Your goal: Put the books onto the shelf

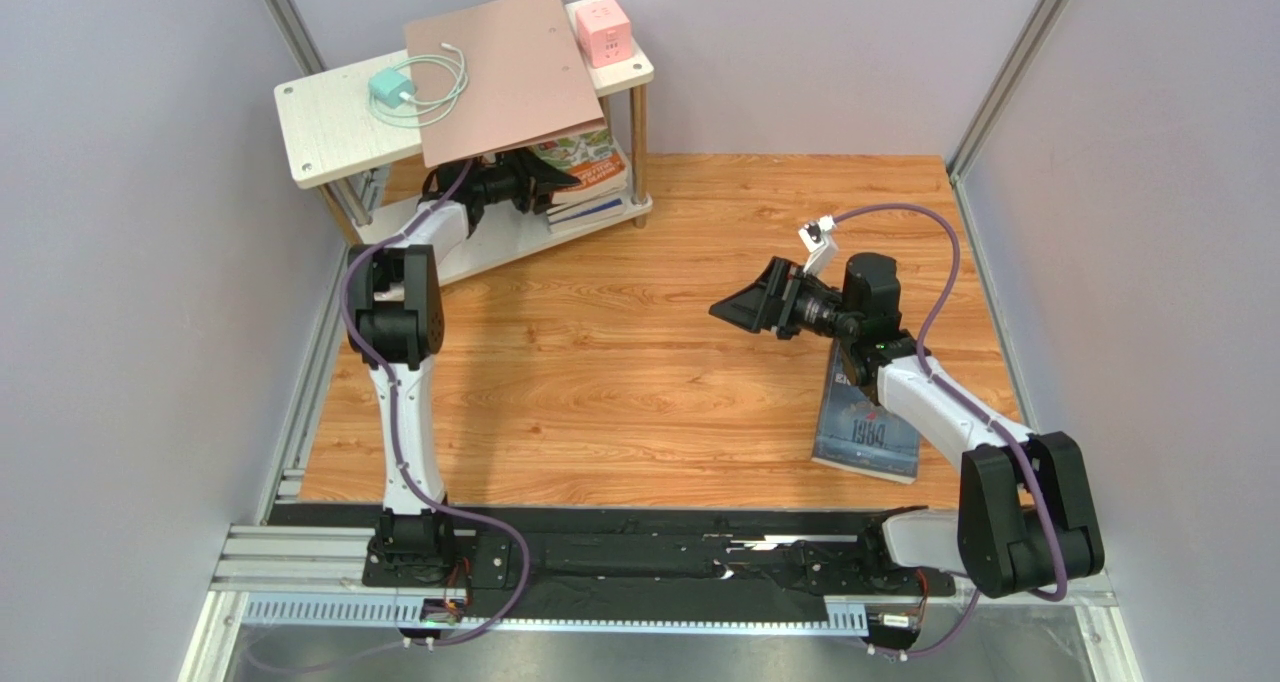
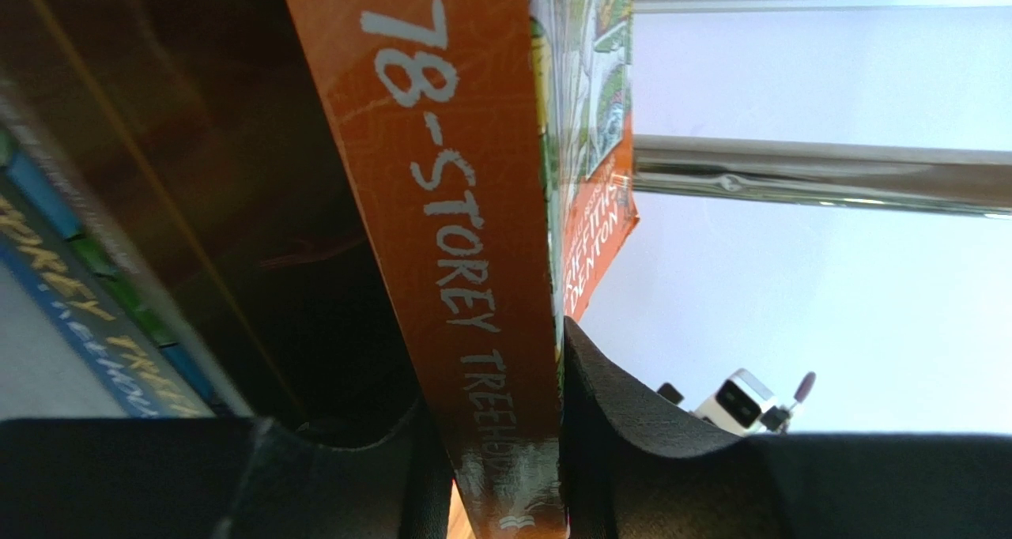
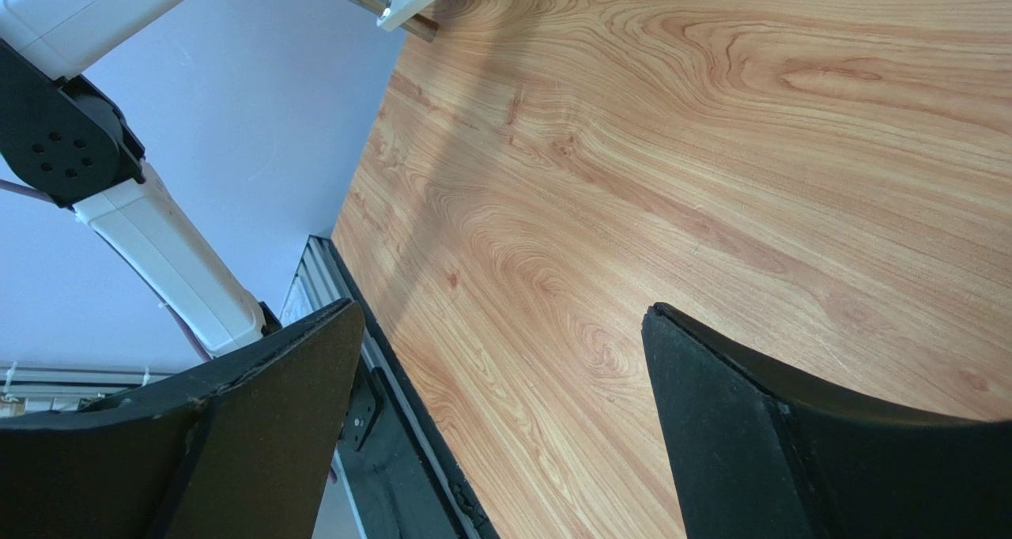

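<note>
The shelf [image 1: 323,124] stands at the back left. My left gripper [image 1: 519,184] reaches under its top board and is opening around the spine of the orange "78-Storey Treehouse" book [image 2: 463,207], one finger on each side, the gripper [image 2: 505,444] over the lower tier. A blue book [image 2: 71,290] lies beside it, and stacked books [image 1: 589,187] show on the lower tier. The grey-blue "1984" book [image 1: 867,430] lies flat on the floor at the right, partly under my right arm. My right gripper [image 1: 747,307] hovers open above the floor, with nothing between its jaws [image 3: 499,361].
On the shelf's top board lie a pinkish-brown board [image 1: 504,67], a teal charger with a white cable [image 1: 394,90] and a pink cube [image 1: 604,30]. Grey walls close in the orange wood floor [image 1: 631,367]. My left arm [image 3: 155,243] shows in the right wrist view.
</note>
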